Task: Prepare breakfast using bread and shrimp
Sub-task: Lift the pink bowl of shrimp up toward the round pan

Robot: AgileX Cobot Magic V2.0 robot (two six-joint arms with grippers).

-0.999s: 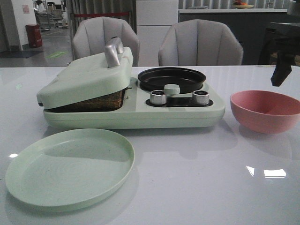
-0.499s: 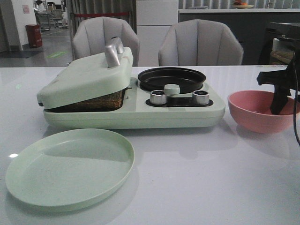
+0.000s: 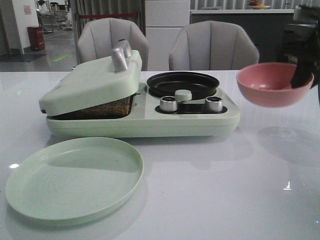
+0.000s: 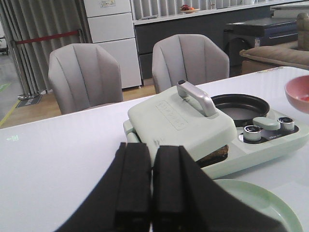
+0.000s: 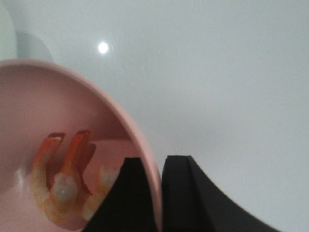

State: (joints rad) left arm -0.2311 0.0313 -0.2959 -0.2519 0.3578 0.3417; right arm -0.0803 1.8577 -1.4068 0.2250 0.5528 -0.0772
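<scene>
Right gripper (image 5: 152,193) pinches the rim of the pink bowl (image 3: 272,84), one finger inside the wall, one outside. In the front view the bowl hangs clear of the counter (image 3: 210,190), its shadow on the surface below, level with and just to the right of the round black pan (image 3: 182,84) on the pale green breakfast maker (image 3: 150,117).

Shrimp (image 5: 63,188): a few orange-and-white pieces lying in the bottom of the bowl, right beside the inner finger. None in the pan, as far as the front view shows.

Bread (image 3: 102,108): a brown, grainy edge shows in the gap under the hinged lid (image 3: 90,82) on the maker's left half. Lid is propped slightly up on it, not flat. Cannot tell how many slices, or whether they are toasted.

Left gripper (image 4: 152,186) is clenched on nothing, fingers pressed together, held above the counter on the near left side of the maker.

Green plate (image 3: 75,177) sits bare in front of the maker.

Progress, my reading: bread is loaded, shrimp is in transit. Left to do: tip the shrimp into the pan, cook, then plate bread and shrimp. Roughly the early middle of the job.
</scene>
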